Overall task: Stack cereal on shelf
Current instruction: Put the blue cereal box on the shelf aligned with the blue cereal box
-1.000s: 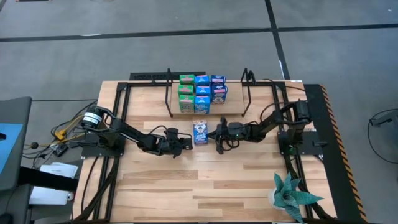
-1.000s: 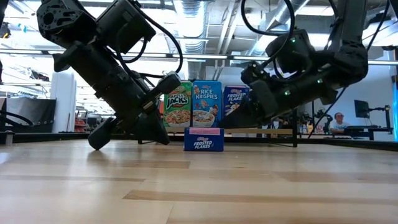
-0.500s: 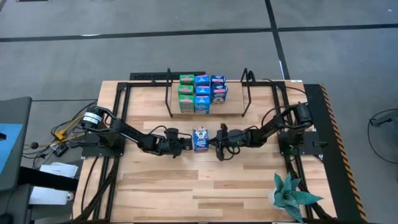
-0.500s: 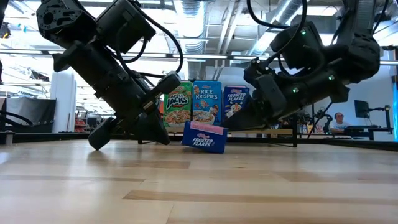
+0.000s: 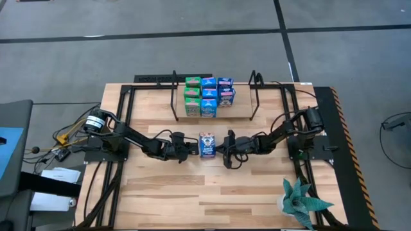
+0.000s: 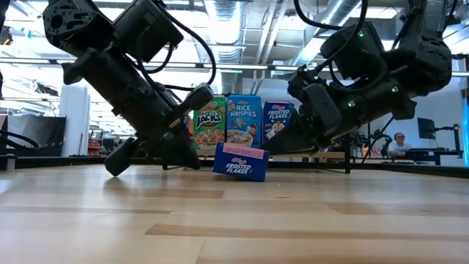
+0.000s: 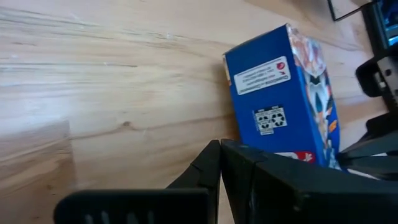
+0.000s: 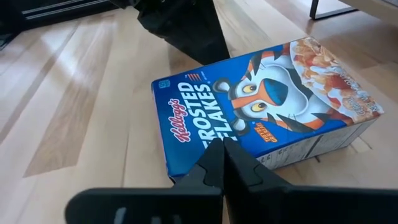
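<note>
Clenched left claw (image 5: 191, 148) and right claw (image 5: 222, 149) flank one dark blue cardboard cereal box (image 5: 207, 144).
Eight boxes stand on the light wooden shelf (image 5: 243, 110) behind it; this one remains, I reckon.

Frosted Flakes box (image 5: 207, 144) hemmed between both arms; near tabletop (image 5: 205, 192) open.

The left gripper's closed fingers (image 7: 219, 163) touch a dark blue cereal box (image 7: 283, 99) lying on the wooden tabletop (image 7: 106, 81).
</note>
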